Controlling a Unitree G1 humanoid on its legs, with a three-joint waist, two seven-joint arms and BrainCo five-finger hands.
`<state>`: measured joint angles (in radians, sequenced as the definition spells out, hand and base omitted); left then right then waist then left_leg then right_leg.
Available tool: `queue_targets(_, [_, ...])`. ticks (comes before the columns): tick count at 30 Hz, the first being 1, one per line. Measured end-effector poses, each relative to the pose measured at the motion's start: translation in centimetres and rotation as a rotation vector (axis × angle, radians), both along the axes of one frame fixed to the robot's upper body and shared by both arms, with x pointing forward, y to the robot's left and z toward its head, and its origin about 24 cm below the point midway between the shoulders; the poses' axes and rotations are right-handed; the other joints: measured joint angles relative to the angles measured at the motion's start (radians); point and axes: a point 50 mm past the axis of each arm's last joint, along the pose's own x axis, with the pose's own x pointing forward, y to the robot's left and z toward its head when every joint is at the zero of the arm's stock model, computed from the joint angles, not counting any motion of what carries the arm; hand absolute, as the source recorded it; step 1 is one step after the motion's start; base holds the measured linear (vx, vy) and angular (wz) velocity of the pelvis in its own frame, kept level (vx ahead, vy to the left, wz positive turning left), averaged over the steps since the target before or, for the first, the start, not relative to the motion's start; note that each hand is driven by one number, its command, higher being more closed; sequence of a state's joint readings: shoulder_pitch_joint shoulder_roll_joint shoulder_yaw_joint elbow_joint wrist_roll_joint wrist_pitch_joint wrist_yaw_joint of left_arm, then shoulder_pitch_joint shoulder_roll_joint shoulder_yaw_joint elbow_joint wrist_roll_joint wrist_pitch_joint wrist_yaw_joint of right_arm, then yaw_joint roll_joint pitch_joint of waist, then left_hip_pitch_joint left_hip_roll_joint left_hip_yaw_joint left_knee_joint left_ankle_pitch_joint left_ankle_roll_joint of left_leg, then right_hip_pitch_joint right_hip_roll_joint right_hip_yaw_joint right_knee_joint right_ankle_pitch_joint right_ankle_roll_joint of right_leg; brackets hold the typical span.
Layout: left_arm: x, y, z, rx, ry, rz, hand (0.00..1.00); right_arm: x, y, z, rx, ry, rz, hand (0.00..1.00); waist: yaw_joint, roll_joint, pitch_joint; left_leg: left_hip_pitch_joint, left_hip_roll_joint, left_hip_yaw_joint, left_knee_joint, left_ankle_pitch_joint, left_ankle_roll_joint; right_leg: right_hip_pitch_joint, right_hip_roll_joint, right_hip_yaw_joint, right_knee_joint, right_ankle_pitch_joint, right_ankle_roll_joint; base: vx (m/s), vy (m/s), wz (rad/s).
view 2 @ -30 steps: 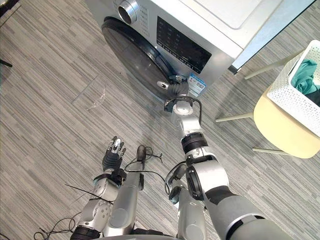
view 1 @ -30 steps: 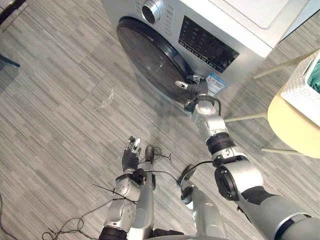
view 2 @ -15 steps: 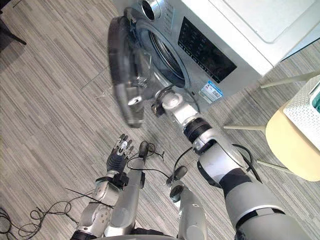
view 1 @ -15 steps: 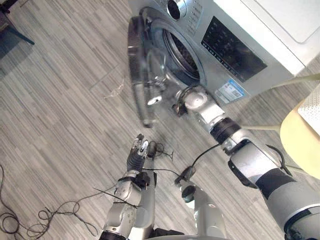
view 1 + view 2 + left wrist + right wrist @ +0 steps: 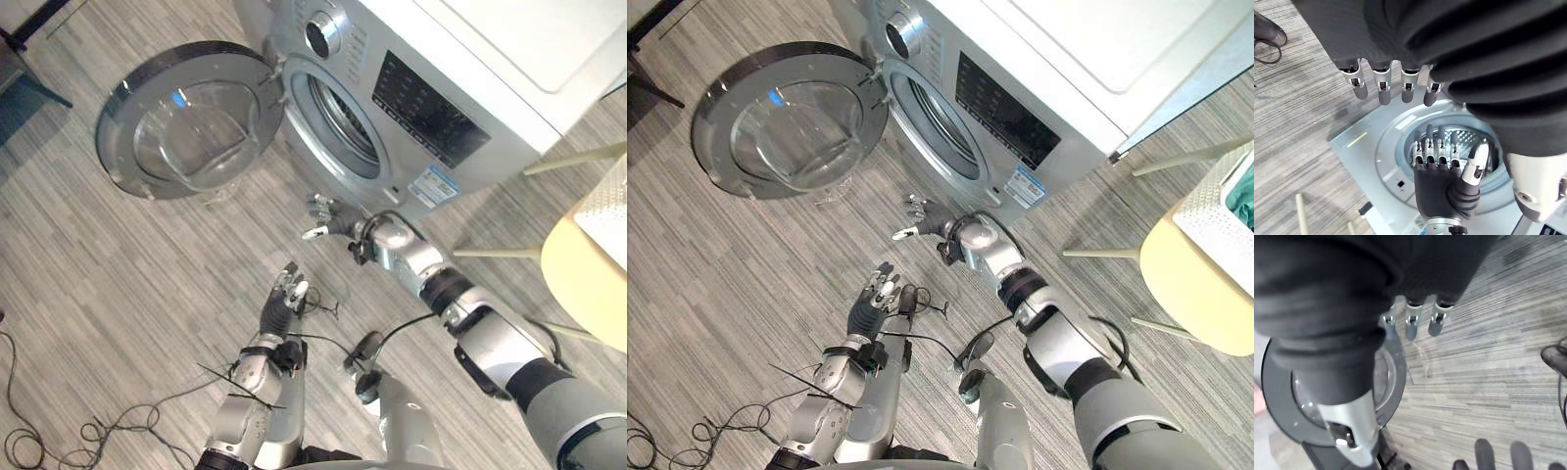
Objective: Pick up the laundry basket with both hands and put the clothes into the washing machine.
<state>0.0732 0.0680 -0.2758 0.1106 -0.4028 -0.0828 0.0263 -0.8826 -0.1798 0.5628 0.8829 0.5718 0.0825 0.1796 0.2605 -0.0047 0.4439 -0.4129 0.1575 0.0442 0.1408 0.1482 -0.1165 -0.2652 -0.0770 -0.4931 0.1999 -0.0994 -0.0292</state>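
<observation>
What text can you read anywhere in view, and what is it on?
No text can be read.
Panel on the washer's front: rows of pale markings, too small to read.
Sticker below the panel: blue and white, print too small to read.

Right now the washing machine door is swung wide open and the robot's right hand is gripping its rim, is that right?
Not quite. The door is swung wide open, but the right hand grips nothing. The left eye view shows it open, apart from the door, below the drum opening.
</observation>
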Motion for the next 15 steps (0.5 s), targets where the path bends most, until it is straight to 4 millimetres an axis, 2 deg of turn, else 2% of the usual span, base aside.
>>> queue_targets(3, [1.6, 0.7, 0.1, 0.104, -0.017, -0.007, 0.0, -1.0, -1.0, -3.3, 0.022, 0.095, -0.096, 0.0, -0.004, 0.0, 0.0, 0.0, 0.004, 0.0, 0.008, -0.001, 0.001, -0.002, 0.01, 0.026, -0.014, 0.007, -0.002, -0.1, 0.014, -0.22])
queue_targets(5, [4.2, 3.1, 0.8, 0.179, -0.03, 0.086, 0.0, -1.9, -1.9, -5.7, 0.028, 0.176, -0.174, 0.0, -0.028, 0.0, 0.0, -0.001, 0.008, -0.017, 0.008, -0.014, 0.001, -0.005, 0.023, 0.042, -0.033, 0.026, -0.004, -0.11, 0.028, -0.24])
queue_targets(6, [5.0, 3.8, 1.1, 0.197, -0.031, 0.117, 0.0, -2.2, -2.2, -6.3, 0.036, 0.191, -0.199, 0.0, -0.03, 0.0, 0.0, -0.001, 0.012, -0.017, 0.008, -0.03, 0.003, -0.008, 0.027, 0.047, -0.037, 0.029, -0.004, -0.1, 0.038, -0.29])
queue_targets(7, [6.4, 5.3, 1.9, 0.236, -0.041, 0.184, 0.0, -2.7, -2.8, -7.4, 0.051, 0.223, -0.258, 0.0, -0.031, 0.0, 0.0, -0.003, 0.019, -0.017, 0.006, -0.062, 0.011, -0.02, 0.036, 0.057, -0.04, 0.035, 0.001, -0.12, 0.058, -0.26])
queue_targets(10, [8.6, 8.5, 4.1, 0.281, -0.079, 0.321, 0.0, -4.6, -4.6, -10.6, 0.058, 0.336, -0.398, 0.0, -0.057, -0.002, -0.001, -0.017, 0.016, -0.015, 0.0, -0.072, 0.017, -0.036, 0.036, 0.062, -0.048, 0.054, 0.007, -0.08, 0.062, -0.11])
queue_targets(11, [9.0, 9.7, 4.9, 0.291, -0.096, 0.374, 0.0, -5.5, -5.2, -11.7, 0.043, 0.37, -0.436, 0.0, -0.061, -0.002, -0.001, -0.016, 0.016, -0.006, 0.001, -0.072, 0.017, -0.038, 0.035, 0.073, -0.054, 0.062, 0.011, -0.06, 0.077, -0.17])
queue_targets(12, [9.1, 10.0, 5.2, 0.293, -0.099, 0.393, 0.0, -5.9, -5.3, -12.2, 0.036, 0.382, -0.453, 0.0, -0.065, -0.003, -0.002, -0.015, 0.016, -0.001, 0.001, -0.073, 0.017, -0.038, 0.034, 0.079, -0.058, 0.067, 0.013, -0.04, 0.07, -0.24])
queue_targets(13, [9.0, 11.1, 5.3, 0.291, -0.096, 0.45, 0.0, -6.8, -5.9, -13.2, 0.031, 0.414, -0.499, 0.0, -0.079, -0.005, -0.003, -0.014, 0.017, 0.013, 0.005, -0.074, 0.019, -0.039, 0.032, 0.089, -0.063, 0.073, 0.015, -0.01, 0.051, -0.19])
queue_targets(15, [8.7, 11.5, 5.0, 0.283, -0.074, 0.483, 0.0, -8.4, -6.5, -14.8, 0.051, 0.471, -0.572, 0.0, -0.084, -0.007, -0.003, -0.011, 0.018, 0.035, 0.026, -0.083, 0.029, -0.039, 0.031, 0.108, -0.061, 0.076, 0.019, 0.01, 0.044, -0.29])
